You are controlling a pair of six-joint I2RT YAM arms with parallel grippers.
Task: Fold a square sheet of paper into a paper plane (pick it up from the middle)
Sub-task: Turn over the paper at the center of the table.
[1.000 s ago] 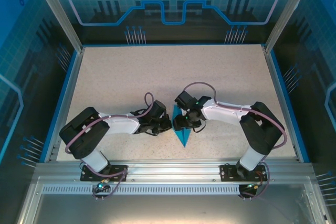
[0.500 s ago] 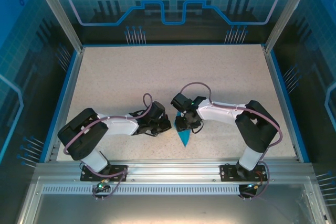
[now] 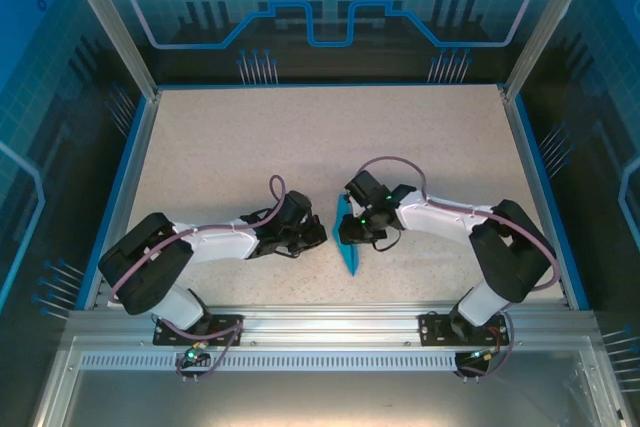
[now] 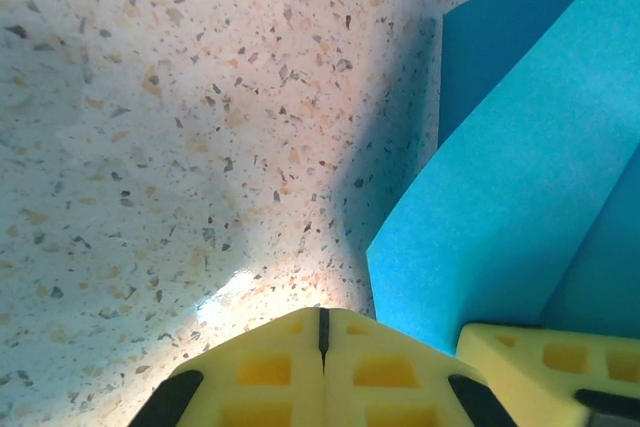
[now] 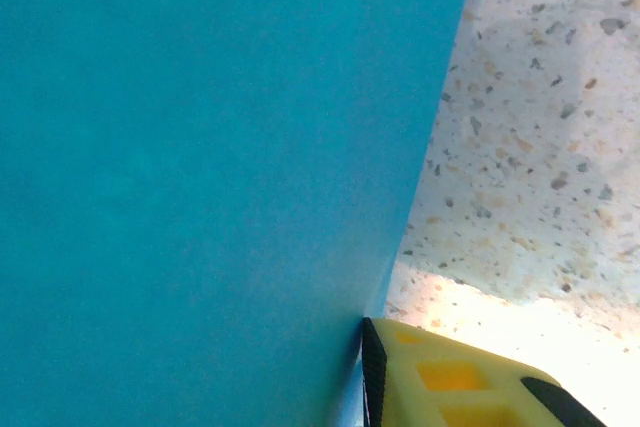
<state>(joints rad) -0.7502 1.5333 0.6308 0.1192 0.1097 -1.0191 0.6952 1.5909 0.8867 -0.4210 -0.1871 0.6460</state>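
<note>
The blue sheet of paper, folded into a slim pointed paper plane, lies between both grippers near the table's front, tip toward the arm bases. My left gripper is shut and empty, its yellow fingertips resting on the table just left of a raised blue flap. My right gripper is at the plane's right side. In the right wrist view the blue paper stands on edge against the black pad of one yellow finger; the other finger is hidden behind the paper.
The speckled tabletop stretches out behind and to both sides. A blue rim and metal frame posts border it. The right gripper's yellow finger sits close beside my left fingertips.
The right gripper's jaws have narrowed around the paper, and its arm has shifted right. The plane now looks narrower, with a flap lifted on edge. The left gripper stayed shut.
</note>
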